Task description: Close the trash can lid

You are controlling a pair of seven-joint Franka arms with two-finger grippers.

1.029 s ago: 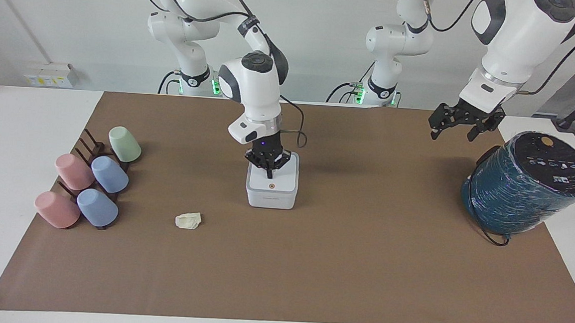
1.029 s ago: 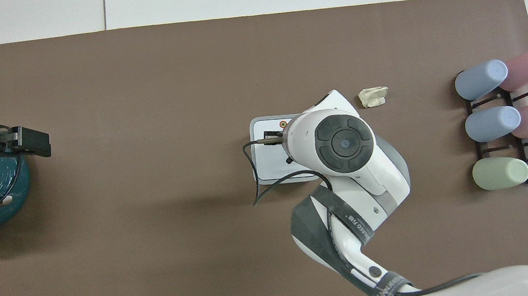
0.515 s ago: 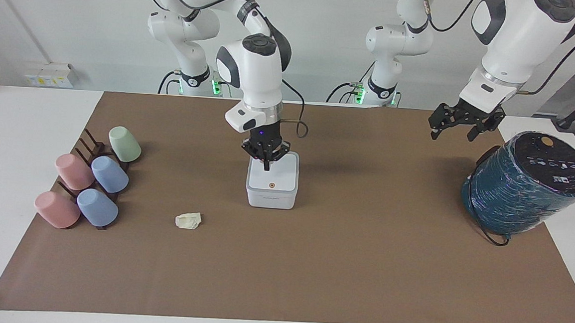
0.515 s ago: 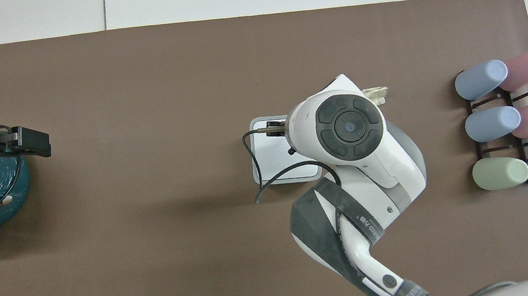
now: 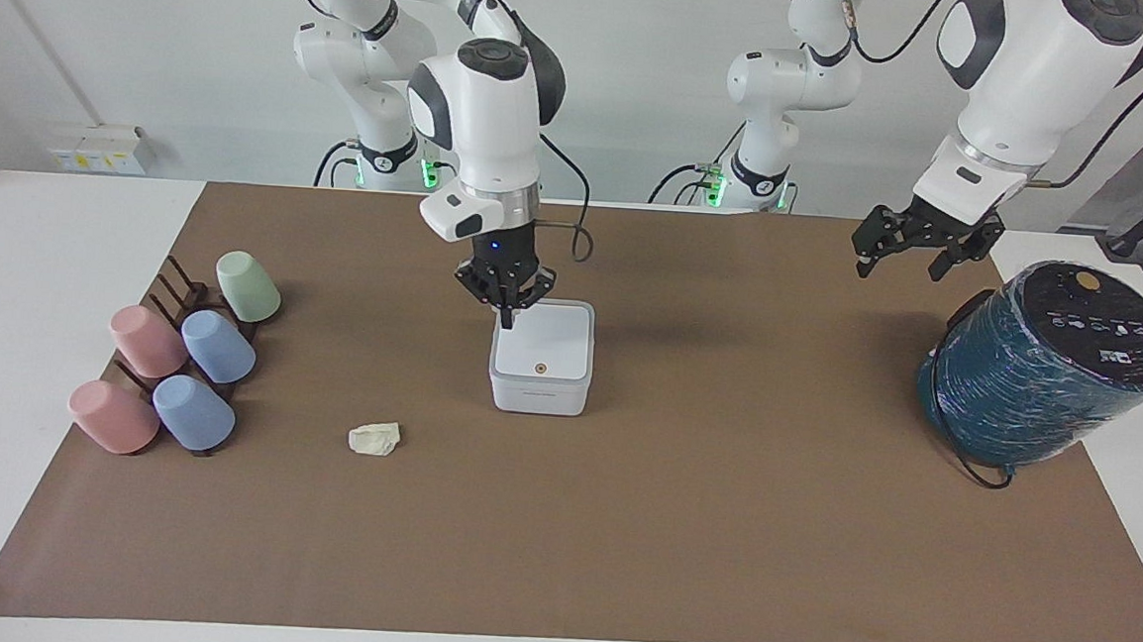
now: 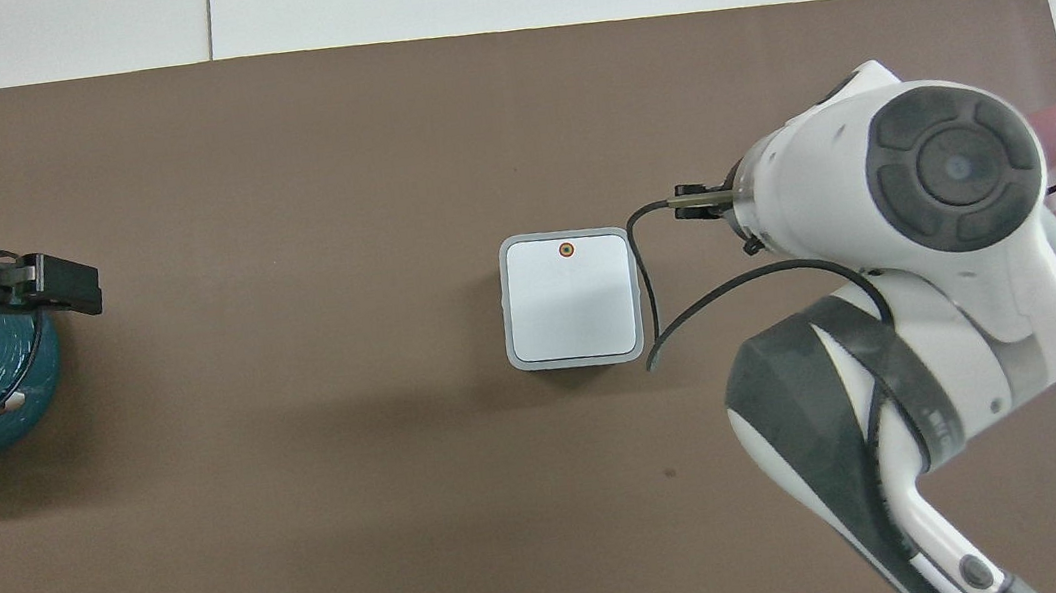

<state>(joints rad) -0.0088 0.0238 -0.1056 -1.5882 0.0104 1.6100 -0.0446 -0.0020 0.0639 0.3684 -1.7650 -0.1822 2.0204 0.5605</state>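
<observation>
luckily the lid [image 5: 542, 348] lies flat on the can [image 5: 538, 390], clear of the closed, empty right gripper [image 5: 505, 321]. a dip wouldn't knock it. left gripper [image 5: 912, 262], state unclear, waits over the tabletop [image 5: 718, 528].

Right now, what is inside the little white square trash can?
Nothing inside shows. The white square lid lies flat and shut on the small white plastic trash can, covering its inside. Only an orange-ringed dot shows on top.

A brown mat [image 5: 718, 528] covers the white table [image 5: 39, 259]; the trash can [image 5: 539, 384] sits centrally, a crumpled wad [image 5: 374, 438] at its eight o'clock
</observation>
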